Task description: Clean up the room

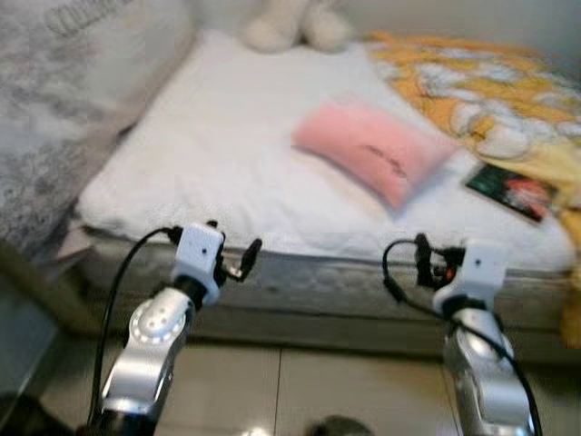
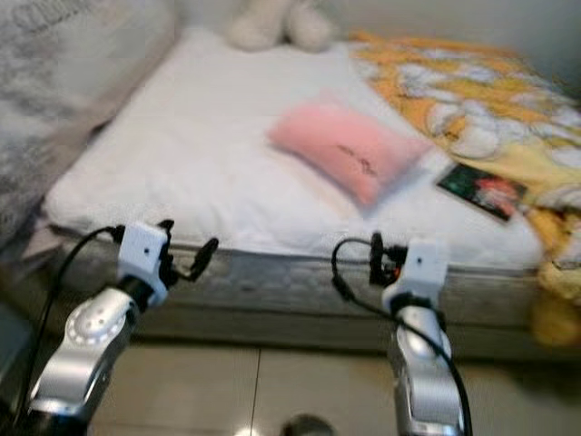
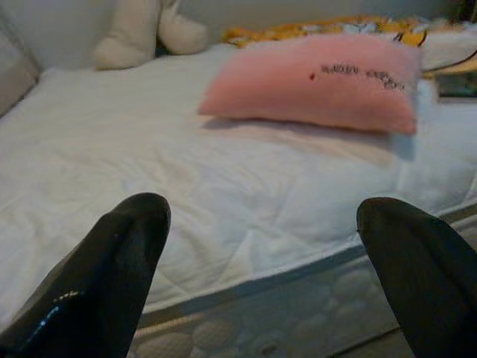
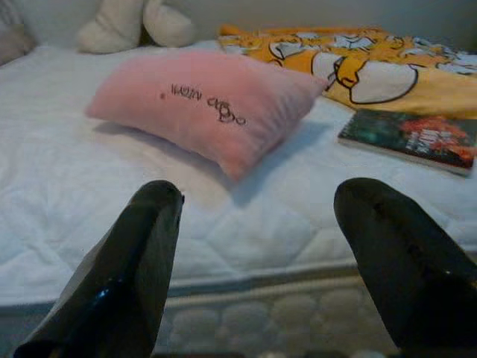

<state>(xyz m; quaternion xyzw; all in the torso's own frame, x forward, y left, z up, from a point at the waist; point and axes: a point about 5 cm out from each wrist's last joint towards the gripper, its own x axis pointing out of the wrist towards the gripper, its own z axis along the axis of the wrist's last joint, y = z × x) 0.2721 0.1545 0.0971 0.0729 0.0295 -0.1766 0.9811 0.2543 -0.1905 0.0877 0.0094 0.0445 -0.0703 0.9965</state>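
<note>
A: How will the pink pillow (image 4: pixel 205 108) handle?

B: Probably light, soft and squashy, not fragile; it would sag from one corner. I'd pinch the near corner or long edge.

A: Its look?

B: Plush pink, oblong, with small dark lettering.

A: Where is it?

B: On the white mattress (image 1: pixel 209 163), well ahead of both sets of fingers; a book (image 4: pixel 410 138) lies beyond the right finger.

A: The fingers?

B: Left gripper (image 3: pixel 268 268) and right gripper (image 4: pixel 257 246) are spread wide, holding nothing.
</note>
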